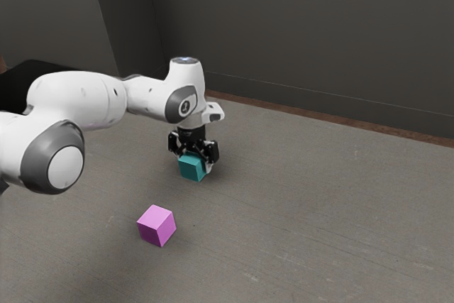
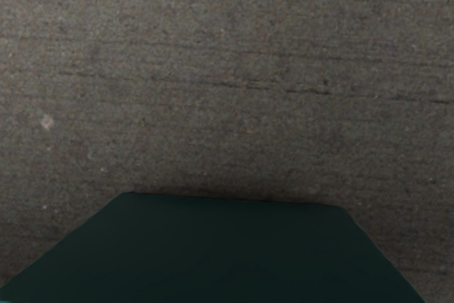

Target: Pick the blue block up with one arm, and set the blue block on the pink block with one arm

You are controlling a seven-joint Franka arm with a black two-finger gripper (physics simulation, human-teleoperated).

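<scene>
Between the fingers of the gripper sits the blue block, teal in shade, gripped from two sides at its upper part. It lies directly under the hand, at or just above the grey table; which cannot be told. Well apart from the gripper, nearer the camera and slightly toward the exterior view's left, rests the pink block.

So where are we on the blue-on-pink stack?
Approach looks done: the gripper sits right over the blue block. Grasp is in hand; a lift isn't evident. Left: lift, carry, and set it on the pink block, which stands apart toward the camera with a bare top.
</scene>
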